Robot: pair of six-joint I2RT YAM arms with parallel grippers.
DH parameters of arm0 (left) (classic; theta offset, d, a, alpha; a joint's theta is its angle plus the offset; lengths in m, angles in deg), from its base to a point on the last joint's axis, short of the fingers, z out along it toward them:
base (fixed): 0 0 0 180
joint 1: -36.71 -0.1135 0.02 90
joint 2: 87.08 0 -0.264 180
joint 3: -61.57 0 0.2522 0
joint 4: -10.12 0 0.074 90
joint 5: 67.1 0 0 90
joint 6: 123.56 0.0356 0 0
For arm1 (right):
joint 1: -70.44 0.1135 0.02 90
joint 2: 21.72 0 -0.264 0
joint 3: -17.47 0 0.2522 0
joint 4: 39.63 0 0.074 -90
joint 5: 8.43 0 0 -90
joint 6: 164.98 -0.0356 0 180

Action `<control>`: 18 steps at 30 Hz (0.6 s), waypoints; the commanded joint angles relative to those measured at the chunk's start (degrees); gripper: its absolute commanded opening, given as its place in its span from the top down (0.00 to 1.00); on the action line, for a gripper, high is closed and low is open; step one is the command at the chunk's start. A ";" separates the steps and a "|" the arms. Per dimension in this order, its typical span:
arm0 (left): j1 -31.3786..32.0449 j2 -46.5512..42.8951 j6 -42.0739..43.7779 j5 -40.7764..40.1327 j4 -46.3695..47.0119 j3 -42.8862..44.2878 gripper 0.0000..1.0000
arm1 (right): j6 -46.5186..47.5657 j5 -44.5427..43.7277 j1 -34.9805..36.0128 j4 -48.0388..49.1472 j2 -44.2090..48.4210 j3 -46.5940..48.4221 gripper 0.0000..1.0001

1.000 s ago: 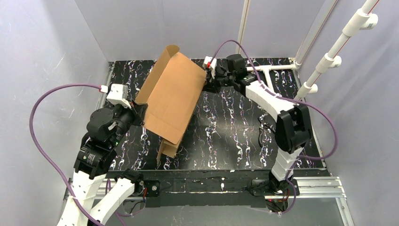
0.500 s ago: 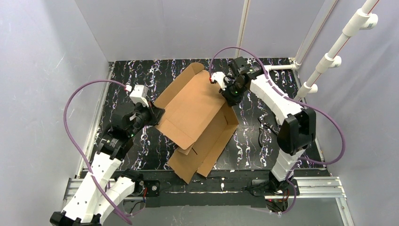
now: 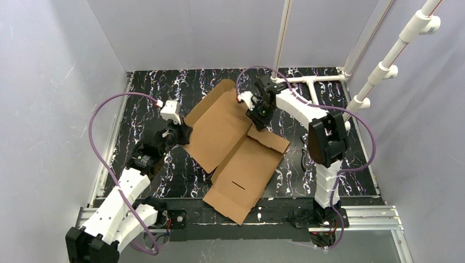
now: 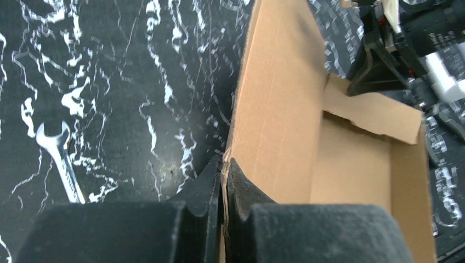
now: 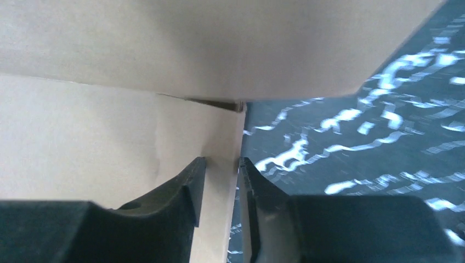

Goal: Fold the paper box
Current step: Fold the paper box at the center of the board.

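Pale grey walls (image 3: pixel 55 66) close in a black counter (image 3: pixel 164 87) veined with white, and a white pipe frame (image 3: pixel 312 79) stands at its upper right corner. In the overhead view we see the paper box (image 3: pixel 230 142) lying opened out across the middle of the counter. It runs on a slant from the upper centre of the frame down to the near edge at lower centre. Its lower panel carries a short slot, and a small flap juts out on the right side. The left end effector (image 3: pixel 183 133) meets the box at its left edge. In the left wrist view this end effector (image 4: pixel 224 164) has its two fingers pressed together on the thin rim of the cardboard, so it holds the box there. The panel rises away from the fingers, with a folded flap visible beyond it. In that same view a small wrench (image 4: pixel 60 159) lies on the counter at the left of the frame, apart from the box. The right end effector (image 3: pixel 256 118) sits over the upper right part of the box. Its own camera shows this end effector (image 5: pixel 222 164) with the fingers a little apart and a strip of cardboard edge showing in the narrow gap. We see no clamp on the sheet, and we cannot tell whether either pad touches it. Purple cables (image 3: pixel 104 126) loop from both arms.
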 commanded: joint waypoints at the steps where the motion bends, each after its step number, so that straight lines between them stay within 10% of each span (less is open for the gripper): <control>1: 0.19 0.97 1.42 -4.41 3.54 -3.26 1.00 | 0.29 6.70 0.92 5.33 1.04 -6.08 0.61; 18: -0.29 2.31 1.97 -3.00 9.70 -3.98 1.00 | 5.01 0.91 -2.39 12.99 15.61 -29.95 0.51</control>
